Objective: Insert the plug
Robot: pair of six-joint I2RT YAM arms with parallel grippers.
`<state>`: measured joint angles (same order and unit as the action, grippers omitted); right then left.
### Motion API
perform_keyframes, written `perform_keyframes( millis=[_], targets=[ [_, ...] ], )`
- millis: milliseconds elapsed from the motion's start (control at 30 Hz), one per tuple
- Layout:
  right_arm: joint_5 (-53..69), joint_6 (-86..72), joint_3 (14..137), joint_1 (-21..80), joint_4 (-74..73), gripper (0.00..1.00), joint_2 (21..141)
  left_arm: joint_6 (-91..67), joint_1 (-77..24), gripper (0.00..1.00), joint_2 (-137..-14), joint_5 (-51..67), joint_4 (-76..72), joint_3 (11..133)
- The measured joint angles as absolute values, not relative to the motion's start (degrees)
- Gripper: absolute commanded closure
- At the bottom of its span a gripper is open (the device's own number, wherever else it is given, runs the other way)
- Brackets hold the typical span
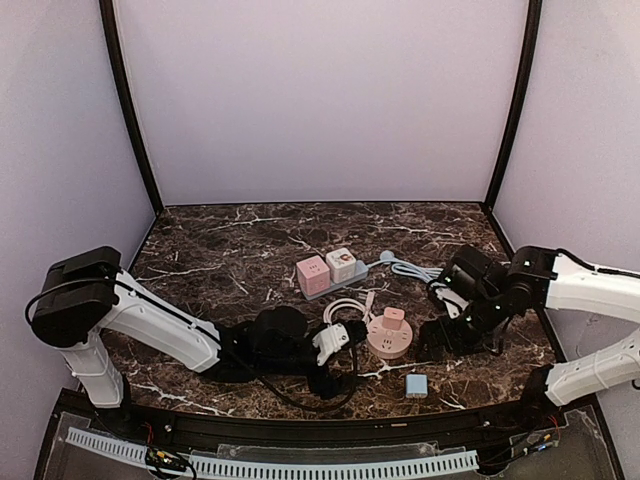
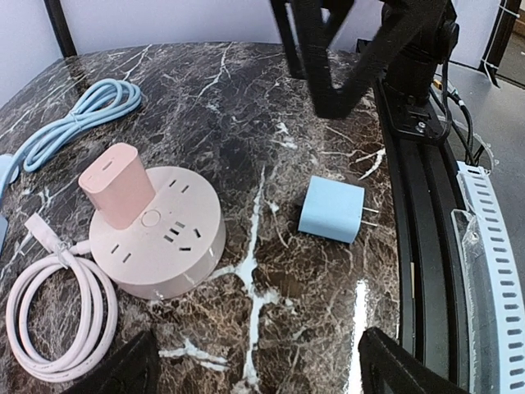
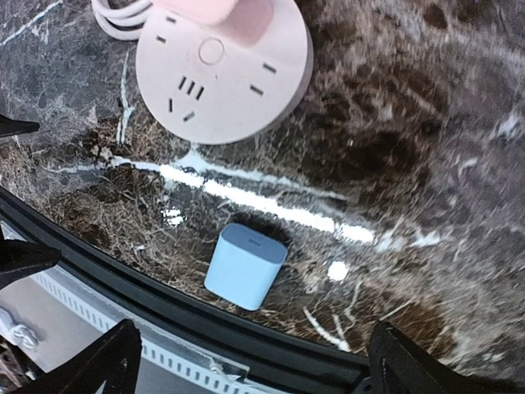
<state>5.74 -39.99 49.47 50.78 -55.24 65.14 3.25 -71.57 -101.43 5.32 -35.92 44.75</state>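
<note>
Blue plug (image 1: 416,385) lay flat on bench (image 1: 230,250) | top view: 7 o'clock from right hand (image 3: 250,341), judged nearer | right hand and left hand (image 2: 254,345) gaped wide, empty

Cropped, hidden and blurred parts around the plug and socket

In the left wrist view the left gripper (image 2: 262,367) shows only its fingertips, cut by the picture's bottom edge. The light-blue cable (image 2: 78,115) runs off the left side, and the right arm (image 2: 369,57) is cropped at the top. The blue plug (image 2: 331,210) lies by the near edge of the bench (image 2: 271,98), its prongs in view. In the right wrist view the right gripper (image 3: 258,367) is cut the same way, the round socket (image 3: 221,74) and pink adapter (image 3: 225,8) are clipped at the top, and the picture's right side is blurred. From above, both grippers' jaws merge into the dark bench.
</note>
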Motion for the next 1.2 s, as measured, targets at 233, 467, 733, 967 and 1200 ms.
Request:
perform_keyframes(
  millis=[233, 467, 733, 967, 1200],
  targets=[
    [8.8, -50.9, 43.4, 56.9, -51.9, 0.10, 63.1, 2.3, -71.5, 0.16, -100.5, 2.4, -36.2, 41.3],
    [5.3, -62.0, 43.0, 67.2, -47.6, 0.08, 68.6, 2.3, -71.5, 0.16, -95.2, -2.7, -35.4, 38.5],
    [-0.8, -71.9, 43.0, 75.8, -43.3, 0.10, 77.6, 2.4, -71.5, 0.16, -93.3, -5.5, -35.0, 38.0],
    [-7.1, -77.5, 42.1, 77.5, -40.7, 0.19, 80.5, 2.4, -71.5, 0.16, -92.3, -5.9, -35.0, 37.5],
    [-11.9, -81.0, 40.1, 78.8, -38.3, 0.26, 81.2, 2.3, -71.5, 0.16, -92.3, -6.2, -35.0, 37.4]
  ],
)
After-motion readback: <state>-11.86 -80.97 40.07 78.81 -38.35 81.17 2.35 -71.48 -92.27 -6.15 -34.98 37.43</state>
